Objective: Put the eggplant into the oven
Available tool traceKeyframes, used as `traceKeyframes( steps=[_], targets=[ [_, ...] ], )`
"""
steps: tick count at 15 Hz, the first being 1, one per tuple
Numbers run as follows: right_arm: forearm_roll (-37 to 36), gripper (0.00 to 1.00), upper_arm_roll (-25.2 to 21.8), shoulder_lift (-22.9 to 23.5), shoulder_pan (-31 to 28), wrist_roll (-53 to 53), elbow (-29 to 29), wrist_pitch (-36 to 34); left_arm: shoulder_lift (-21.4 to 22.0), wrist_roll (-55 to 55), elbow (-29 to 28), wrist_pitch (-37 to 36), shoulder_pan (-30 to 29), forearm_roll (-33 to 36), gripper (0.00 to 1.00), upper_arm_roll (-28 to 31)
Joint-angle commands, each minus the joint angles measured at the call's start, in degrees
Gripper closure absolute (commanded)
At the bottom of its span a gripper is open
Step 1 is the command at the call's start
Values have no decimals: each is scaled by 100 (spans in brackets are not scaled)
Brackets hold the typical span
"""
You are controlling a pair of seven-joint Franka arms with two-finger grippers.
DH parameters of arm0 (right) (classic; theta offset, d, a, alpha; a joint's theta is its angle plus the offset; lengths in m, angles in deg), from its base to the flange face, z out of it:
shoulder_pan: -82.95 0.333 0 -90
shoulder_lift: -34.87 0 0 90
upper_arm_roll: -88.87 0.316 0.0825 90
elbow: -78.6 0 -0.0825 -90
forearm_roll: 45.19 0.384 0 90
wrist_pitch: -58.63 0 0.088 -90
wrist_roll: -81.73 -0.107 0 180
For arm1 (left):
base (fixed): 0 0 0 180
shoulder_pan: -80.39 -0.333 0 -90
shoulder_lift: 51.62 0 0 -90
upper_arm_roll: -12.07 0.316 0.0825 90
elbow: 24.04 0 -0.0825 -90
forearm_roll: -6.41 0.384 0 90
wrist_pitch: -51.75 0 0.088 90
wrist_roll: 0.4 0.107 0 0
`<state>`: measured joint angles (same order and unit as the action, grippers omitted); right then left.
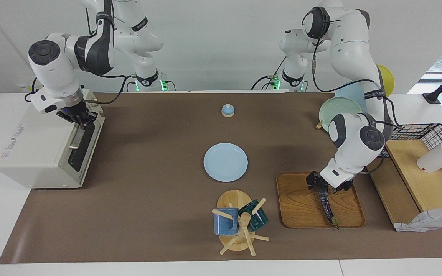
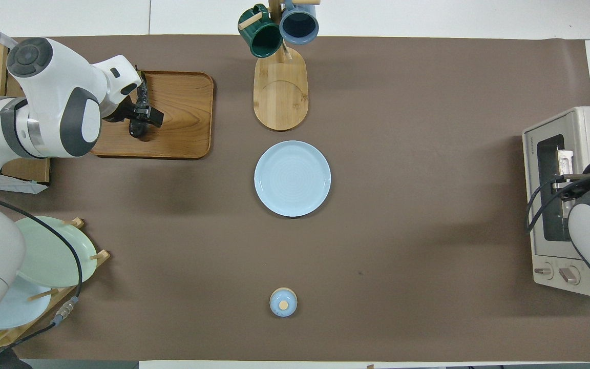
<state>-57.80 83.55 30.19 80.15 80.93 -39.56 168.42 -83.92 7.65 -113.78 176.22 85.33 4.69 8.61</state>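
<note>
The eggplant (image 1: 325,202), long, slim and glossy purple-black with a small green stem tip, lay slantwise on a rounded-corner wooden tray (image 1: 301,209) with clear grain, toward the left arm's end of the bench. The left tool (image 1: 323,185) was down at the eggplant's blunt end, its black fingers spread wide to either side of it; I could not tell whether they touched the skin.

At the right arm's end stood the oven (image 1: 33,153), a boxy off-white toaster oven with a dark glass door and a metal bar handle. The right tool (image 1: 78,118) sat at the top edge of that door by the handle, its fingertips pinched together; whether they held the bar I could not tell.

Between them, on the brown matte bench cover (image 1: 148,199), lay a round pale blue plate (image 1: 225,162), and farther from the robots a wooden mug tree (image 1: 236,230) carried a blue and a dark green mug.
</note>
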Motion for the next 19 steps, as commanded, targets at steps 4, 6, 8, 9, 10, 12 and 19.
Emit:
traceKeyframes(
  steps=[4, 6, 8, 9, 10, 12, 19],
  targets=[
    [152, 100, 49, 142, 24, -33, -480, 1034, -14, 355, -149, 262, 104, 50, 2, 73],
    [363, 100, 49, 283, 104, -33, -489, 1262, -14, 391, -149, 262, 104, 50, 12, 74],
    [434, 100, 49, 432, 121, -33, -515, 1508, -5, 391, -176, 262, 95, 50, 31, 74],
    [469, 100, 49, 502, 182, -33, -515, 1631, 4, 399, -176, 245, 95, 59, 55, 74],
    [513, 100, 49, 608, 253, -33, -524, 1798, 4, 460, -158, 227, 69, 59, 80, 74],
    [548, 100, 49, 714, 262, -25, -585, 2106, 4, 566, -97, 96, 16, 50, 100, 65],
    [548, 100, 49, 977, 262, 10, -998, 3178, 705, 453, 0, -966, 7, -775, 100, 74]
  ],
)
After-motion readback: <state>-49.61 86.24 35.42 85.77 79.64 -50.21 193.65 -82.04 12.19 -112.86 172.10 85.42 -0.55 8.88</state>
